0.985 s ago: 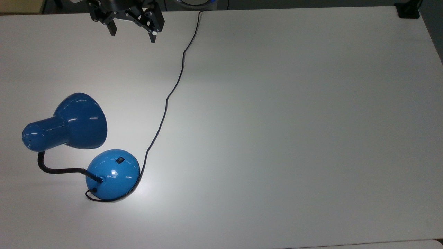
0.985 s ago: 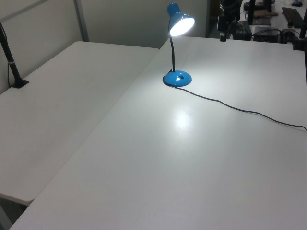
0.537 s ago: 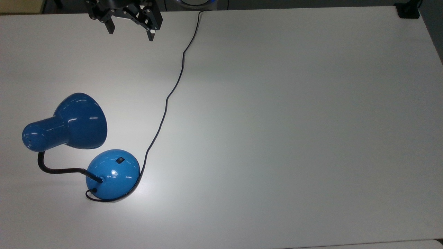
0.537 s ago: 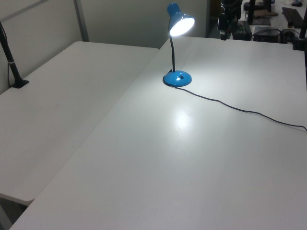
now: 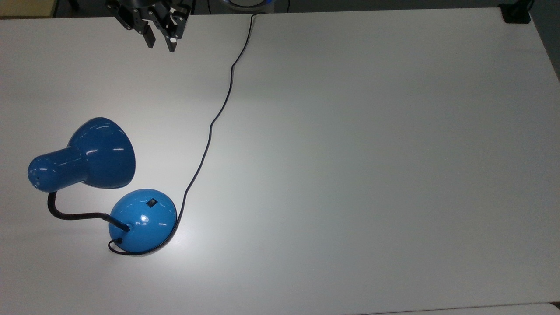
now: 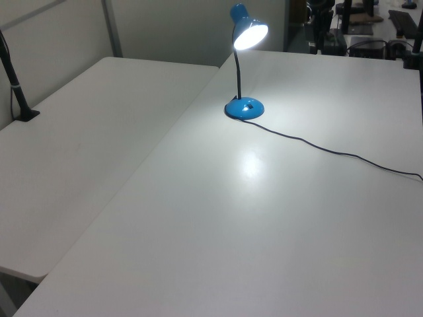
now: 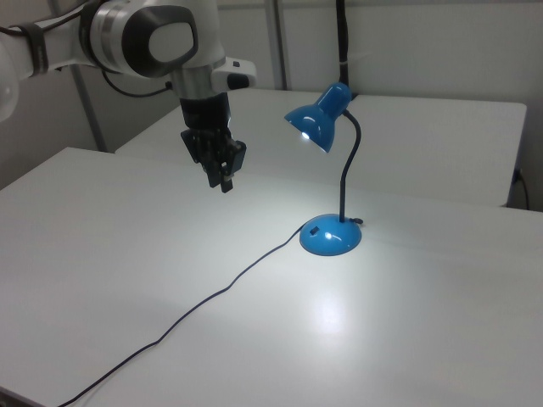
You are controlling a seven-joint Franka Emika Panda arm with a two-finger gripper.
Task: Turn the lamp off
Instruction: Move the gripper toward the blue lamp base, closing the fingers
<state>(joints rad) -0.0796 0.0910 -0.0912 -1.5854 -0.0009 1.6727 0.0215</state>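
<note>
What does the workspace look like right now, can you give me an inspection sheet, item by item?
Surface: white table, with a bright light patch beside the lamp base.
Job's things: blue desk lamp upright and lit; black switch on its domed base, untouched.
Clutter: nothing seen.
Grippers: gripper hangs above the table, apart from the lamp, fingers nearly together, holding nothing.
Cables: black cord runs from the base across the table and off its edge.
Surroundings: second white table alongside.
</note>
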